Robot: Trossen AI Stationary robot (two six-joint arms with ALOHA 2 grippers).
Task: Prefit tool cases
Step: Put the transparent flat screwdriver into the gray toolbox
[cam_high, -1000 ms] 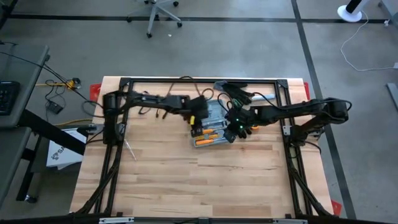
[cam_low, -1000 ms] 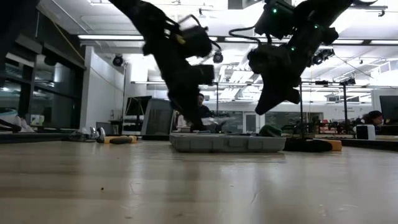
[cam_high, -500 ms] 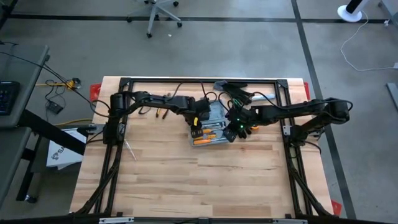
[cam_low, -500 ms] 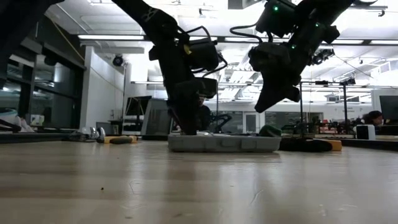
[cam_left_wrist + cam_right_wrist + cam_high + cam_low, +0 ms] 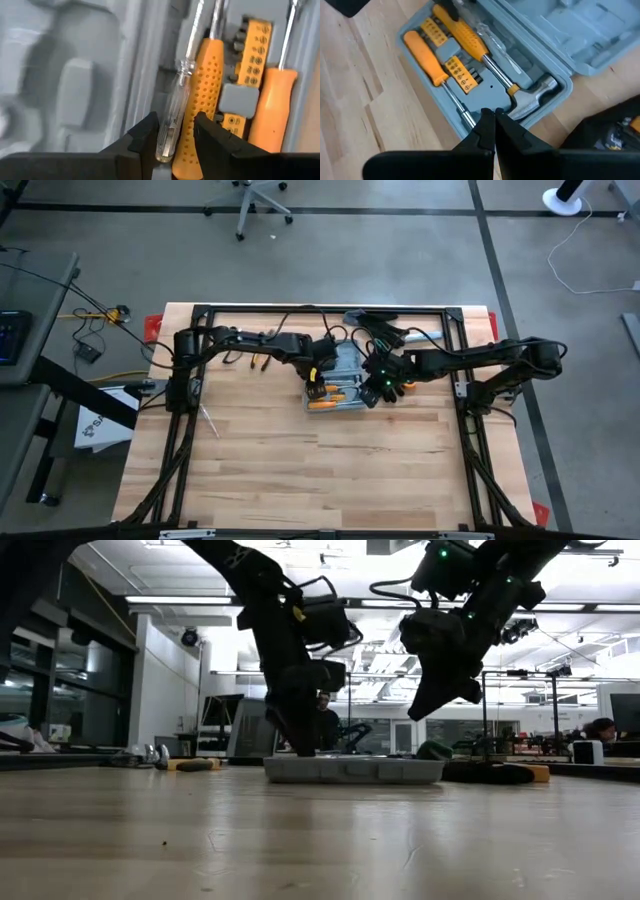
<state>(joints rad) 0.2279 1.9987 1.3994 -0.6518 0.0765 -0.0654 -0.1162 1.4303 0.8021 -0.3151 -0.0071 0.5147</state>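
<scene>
Both arms reach inward over the far half of the table [image 5: 300, 470], meeting above the open tool case [image 5: 345, 383].

Left arm: stretched across from its side, wrist bent steeply down. In the low view I see the left gripper [image 5: 298, 745] standing almost vertical, tips down at the case's near-left end. On my left wrist feed its fingers [image 5: 145, 137] are parted a little, one on each side of the handle of a clear-handled screwdriver [image 5: 172, 122] that lies in its slot. I cannot tell whether the pads touch the handle. Just beside it lies an orange dotted-grip tool [image 5: 202, 100], then an orange bit holder [image 5: 250, 55] and a second orange handle [image 5: 272, 112].

Right arm: reaching in from its side, right gripper [image 5: 428, 705] angled down, hanging above the case's other end, clear of it. Fingers pressed together, nothing between them; on the right wrist feed the closed tips [image 5: 492, 122] sit over the tray by the hammer head [image 5: 532, 97].

Case: flat on the table, lid [image 5: 580, 35] folded open, tray toward me. Black work gloves [image 5: 385, 332] lie just behind it.
</scene>
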